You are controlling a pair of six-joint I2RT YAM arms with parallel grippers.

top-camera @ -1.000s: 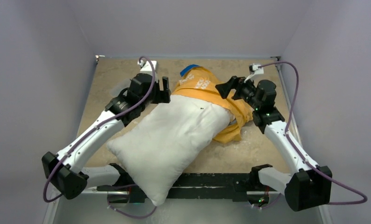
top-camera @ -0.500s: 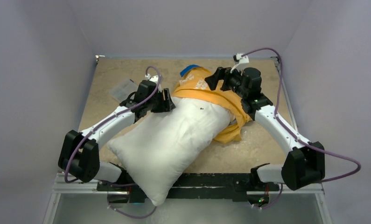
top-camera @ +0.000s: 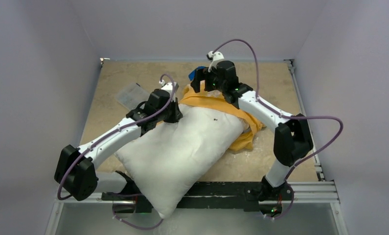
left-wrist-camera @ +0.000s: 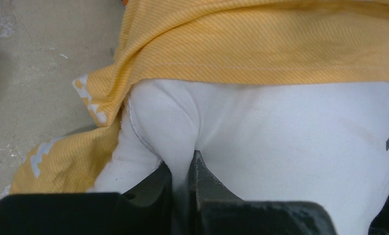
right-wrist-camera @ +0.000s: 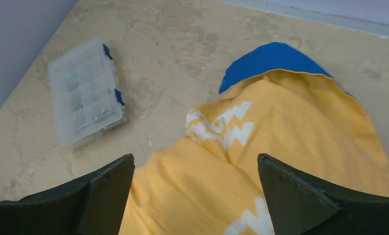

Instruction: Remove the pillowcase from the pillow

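The plump white pillow (top-camera: 182, 147) lies slantwise across the table, its near corner hanging past the front edge. The orange-yellow pillowcase (top-camera: 243, 117) is bunched over the pillow's far end, with a blue lining (top-camera: 198, 73) showing at its far tip. My left gripper (top-camera: 174, 113) is shut on a fold at the pillow's far left corner. In the left wrist view its jaws (left-wrist-camera: 182, 164) pinch white pillow (left-wrist-camera: 280, 137) fabric just below the pillowcase (left-wrist-camera: 261, 44) hem. My right gripper (top-camera: 200, 81) hovers open over the pillowcase (right-wrist-camera: 290, 127) near the blue lining (right-wrist-camera: 270, 61), jaws (right-wrist-camera: 195, 164) wide apart and empty.
A clear plastic compartment box (top-camera: 128, 94) with blue clasps lies on the tan table (top-camera: 286, 86) at the far left, also in the right wrist view as the clear box (right-wrist-camera: 84, 93). Grey walls close in the sides and back.
My left gripper came down onto the pillow's far left corner and closed on it. My right arm swung left from the pillowcase's right side to above its far end, still open.
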